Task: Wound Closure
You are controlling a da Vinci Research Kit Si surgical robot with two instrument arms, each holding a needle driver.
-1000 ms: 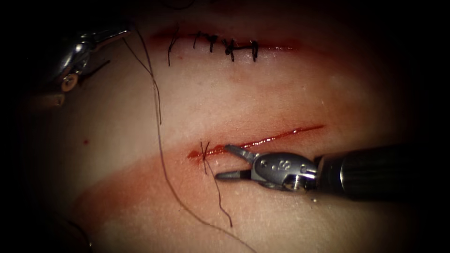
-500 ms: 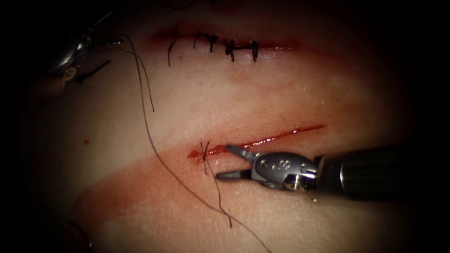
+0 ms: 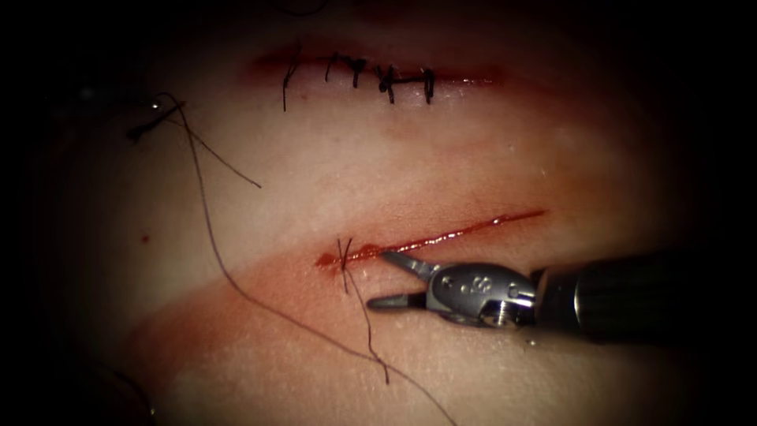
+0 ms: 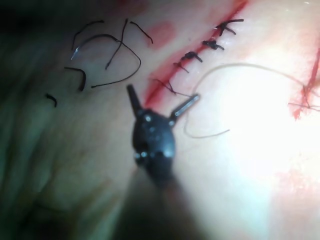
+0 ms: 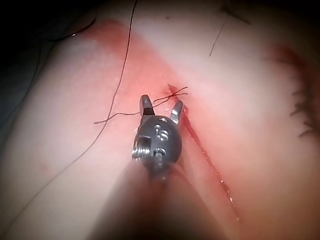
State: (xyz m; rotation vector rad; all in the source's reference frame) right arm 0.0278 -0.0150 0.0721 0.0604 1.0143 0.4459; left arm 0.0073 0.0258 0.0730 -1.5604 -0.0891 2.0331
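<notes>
Withdrawn from its place at the endoscope view's upper left a second ago, the left arm's tool [image 4: 161,104] appears in its own wrist view with jaws spread wide, one tip touching the thread [image 3: 206,229] yet grasping nothing. That thread has swung leftward with it, and runs from the upper left down across the tissue [image 3: 473,142] toward the bottom edge. Right arm's tool [image 3: 384,278] has barely shifted; it hovers with jaws parted and empty just right of the knotted stitch [image 3: 344,260] at the left end of the open cut [image 3: 441,235], one tip at the cut's lower lip. Red fluid [image 3: 260,292] stains the tissue around it. Farther back lies a second cut already stitched closed [image 3: 378,77]. Needle's whereabouts cannot be told
</notes>
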